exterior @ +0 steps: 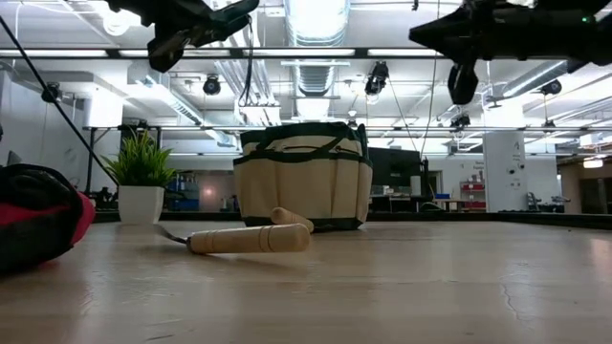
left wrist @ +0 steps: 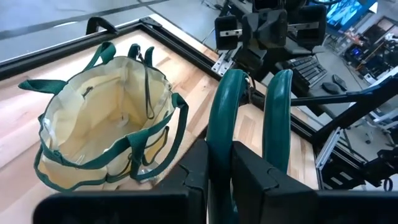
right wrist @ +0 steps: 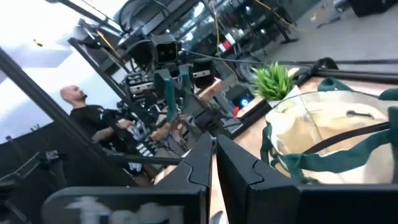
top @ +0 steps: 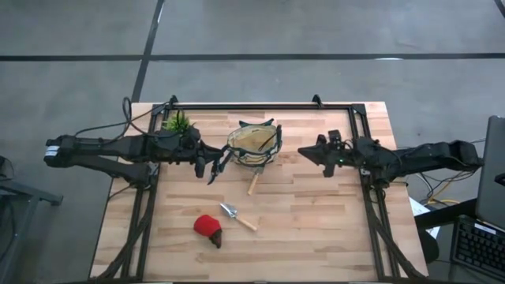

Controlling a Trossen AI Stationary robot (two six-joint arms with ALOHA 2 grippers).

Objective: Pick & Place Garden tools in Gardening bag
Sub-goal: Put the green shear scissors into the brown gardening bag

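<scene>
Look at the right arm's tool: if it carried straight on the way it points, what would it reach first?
Probably the round tan fabric bag with dark green trim. The right tool, shut and empty, points leftward at it across bare wood; height is unclear, so it might pass above the rim.

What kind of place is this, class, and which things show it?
Probably a robotics lab or workshop: exposed ceiling ducts with strip lights, a person at a bench crowded with equipment, and a wooden table carrying framed-in robot arms.

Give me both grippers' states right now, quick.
Left gripper: shut on the green-handled pruner, near the gardening bag.
Right gripper: shut, holding nothing.
</scene>
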